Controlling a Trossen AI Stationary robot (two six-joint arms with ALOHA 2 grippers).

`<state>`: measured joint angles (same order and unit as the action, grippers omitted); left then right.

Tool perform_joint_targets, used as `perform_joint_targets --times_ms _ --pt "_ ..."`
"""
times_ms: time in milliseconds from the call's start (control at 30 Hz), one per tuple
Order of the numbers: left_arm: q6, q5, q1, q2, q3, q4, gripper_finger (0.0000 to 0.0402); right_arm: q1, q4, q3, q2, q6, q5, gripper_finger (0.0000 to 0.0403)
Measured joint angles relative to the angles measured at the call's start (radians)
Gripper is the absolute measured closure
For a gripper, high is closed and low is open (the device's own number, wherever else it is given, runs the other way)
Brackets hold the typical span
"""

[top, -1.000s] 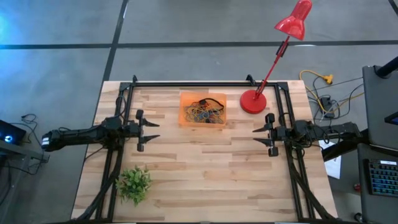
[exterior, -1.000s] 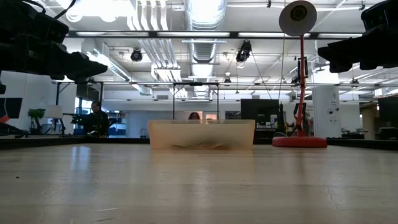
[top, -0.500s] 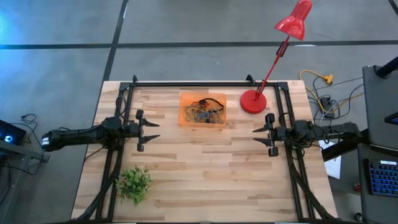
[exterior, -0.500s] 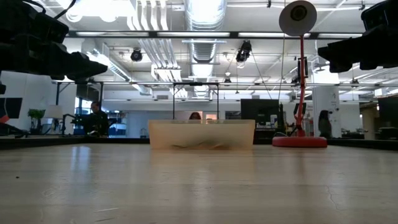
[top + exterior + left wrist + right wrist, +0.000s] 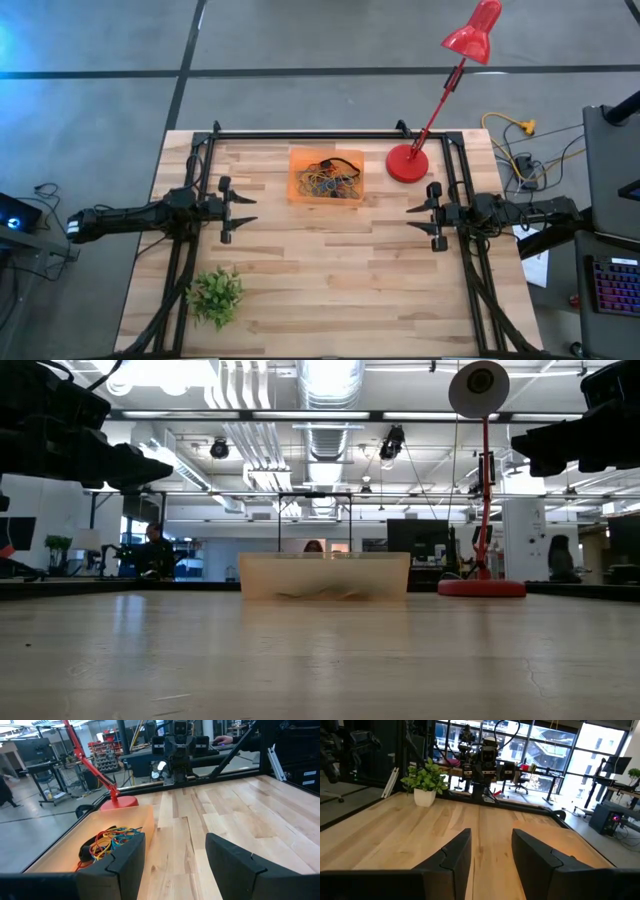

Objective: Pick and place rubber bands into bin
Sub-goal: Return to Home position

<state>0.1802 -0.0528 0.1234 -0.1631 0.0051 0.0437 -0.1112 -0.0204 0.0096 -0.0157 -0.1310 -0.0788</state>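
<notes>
orange translucent plastic, shallow and rectangular, the bin (image 5: 298, 192) sits near the middle of the pale wooden table's (image 5: 330, 280) far edge, just beside the round red lamp base (image 5: 407, 163). we see the thin rubber bands (image 5: 330, 180), a tangle of yellow, blue, red and black loops, heaped inside it, and we find no loop lying loose on the wood. the left gripper (image 5: 243, 210) hangs a little in from the table's left edge, its fingers about half open and empty. the right gripper (image 5: 416, 218) faces it from near the right edge, fingers likewise apart with nothing between them. a small green leafy plant (image 5: 215, 294) stands toward the near left corner. we judge the sorting done and the step in hand to be the return to rest. the next move, we think, calls only for both arms to settle at home, clear of the bin, with no further grasp.
</notes>
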Motion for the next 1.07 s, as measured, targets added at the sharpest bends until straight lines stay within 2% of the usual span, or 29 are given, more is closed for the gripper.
perform_joint_targets --times_ms 1067 --pt "0.000 0.000 0.000 0.000 0.000 0.000 0.0209 0.000 0.000 0.000 0.000 0.000 0.000 0.0272"
